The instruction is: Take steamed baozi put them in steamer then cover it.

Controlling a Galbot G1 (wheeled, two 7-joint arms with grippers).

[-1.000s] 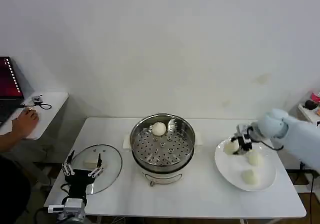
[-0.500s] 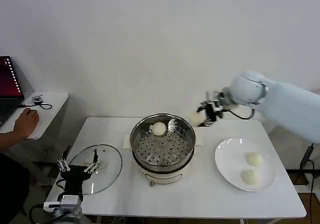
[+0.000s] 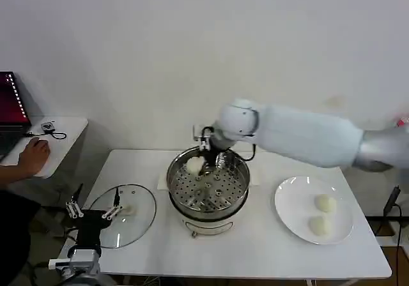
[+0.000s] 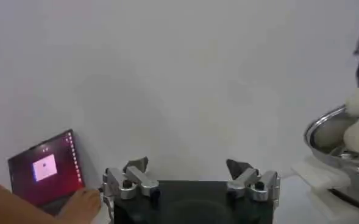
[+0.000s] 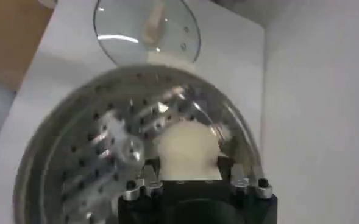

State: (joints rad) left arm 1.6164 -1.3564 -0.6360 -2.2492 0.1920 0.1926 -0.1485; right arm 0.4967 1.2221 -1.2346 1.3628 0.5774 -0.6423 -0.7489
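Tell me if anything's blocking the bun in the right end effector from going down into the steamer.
A bun already in the steamer does, just below it. The right end effector holds a round white bun over the open shiny steel steamer; its clear glass lid lies on the white table, off to the robot's left.

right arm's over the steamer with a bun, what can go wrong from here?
1. The right tool holds a baozi over the back of the steamer, near where a bun already appears to sit. Releasing here could drop it onto that bun.
2. It hangs close to the back wall, so a late release may clip the rim.
3. The cover lies beside the steamer under the open left tool; two baozi remain on the plate, so covering now would be premature.
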